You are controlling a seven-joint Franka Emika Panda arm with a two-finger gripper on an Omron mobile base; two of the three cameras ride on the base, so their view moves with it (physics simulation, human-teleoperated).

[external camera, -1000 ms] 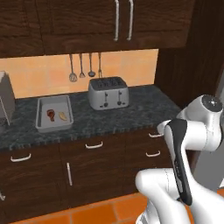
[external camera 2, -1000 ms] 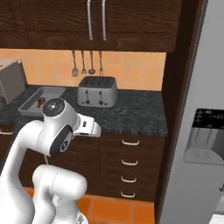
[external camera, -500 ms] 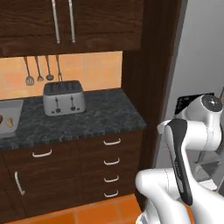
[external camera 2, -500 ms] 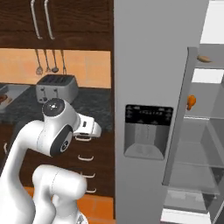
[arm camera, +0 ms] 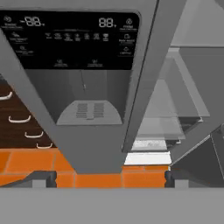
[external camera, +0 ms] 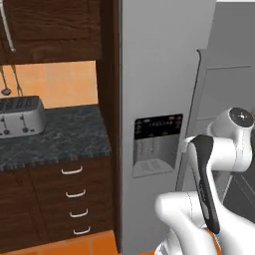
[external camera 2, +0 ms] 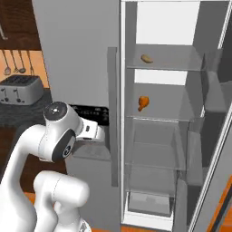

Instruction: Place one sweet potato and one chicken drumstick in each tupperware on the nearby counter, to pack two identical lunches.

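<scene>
claw [arm camera: 110, 177] open and empty, low in the hand view, facing the fridge's dispenser panel [arm camera: 70, 41]. sweet potato [external camera 2: 146, 58] and chicken drumstick [external camera 2: 143, 102] sit on upper-centre fridge shelves; both likely remain to be fetched and packed.

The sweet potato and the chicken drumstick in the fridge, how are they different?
The sweet potato is dull tan; the chicken drumstick is brighter orange. The sweet potato lies on the top shelf; the drumstick sits one shelf lower. The sweet potato lies flat, the drumstick looks more upright. Both are small and sit inside the open fridge.
</scene>
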